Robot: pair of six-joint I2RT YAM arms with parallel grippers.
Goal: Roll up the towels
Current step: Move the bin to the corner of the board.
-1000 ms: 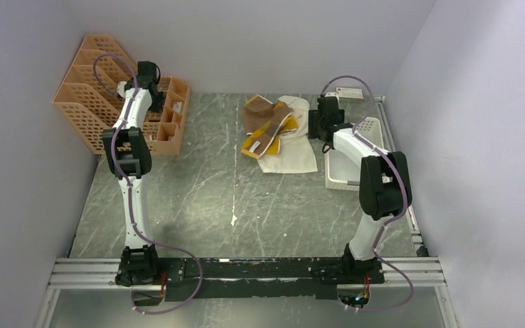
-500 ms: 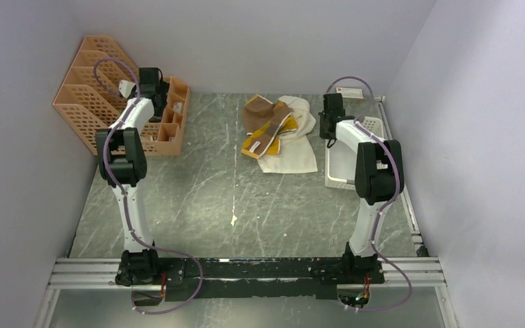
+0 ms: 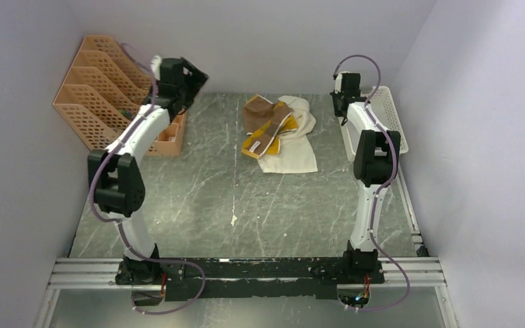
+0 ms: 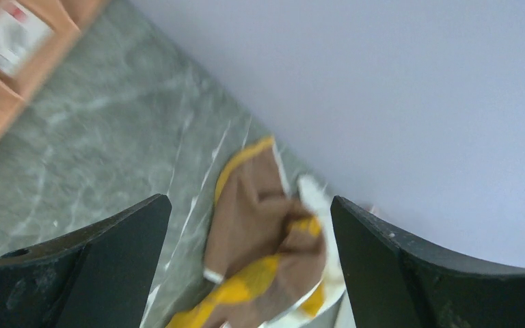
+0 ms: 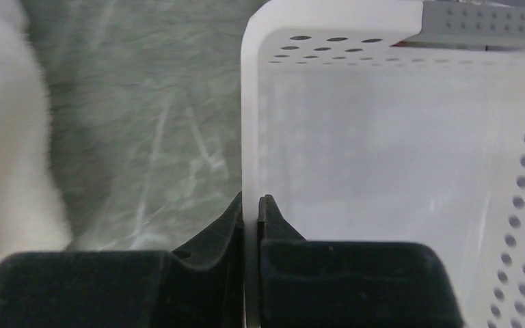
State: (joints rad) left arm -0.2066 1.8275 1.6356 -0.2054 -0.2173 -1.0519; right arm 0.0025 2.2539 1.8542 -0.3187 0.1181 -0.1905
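Note:
The brown towel with a mustard-yellow side (image 3: 266, 126) lies crumpled on top of the larger cream-white towel (image 3: 294, 147) at the back middle of the table. Neither is rolled. My left gripper (image 3: 191, 78) hangs open in the air left of them. In the left wrist view the brown towel (image 4: 260, 225) and a strip of the white towel (image 4: 314, 198) show between the wide-apart jaws of the left gripper (image 4: 249, 201), which hold nothing. My right gripper (image 5: 251, 200) is shut on the rim of a white perforated basket (image 5: 249, 102), with the white towel (image 5: 7, 137) blurred at the left.
The white basket (image 3: 376, 116) stands flat near the right wall, held by my right gripper (image 3: 342, 102). An orange file rack (image 3: 102, 89) and an orange compartment box (image 3: 167, 133) stand at the back left. The box (image 4: 0, 89) holds a white packet (image 4: 10, 34).
My left gripper opened, rose out of the orange box and swung right toward the towels. My right gripper shut on the basket's rim and drew the basket back toward the right wall.

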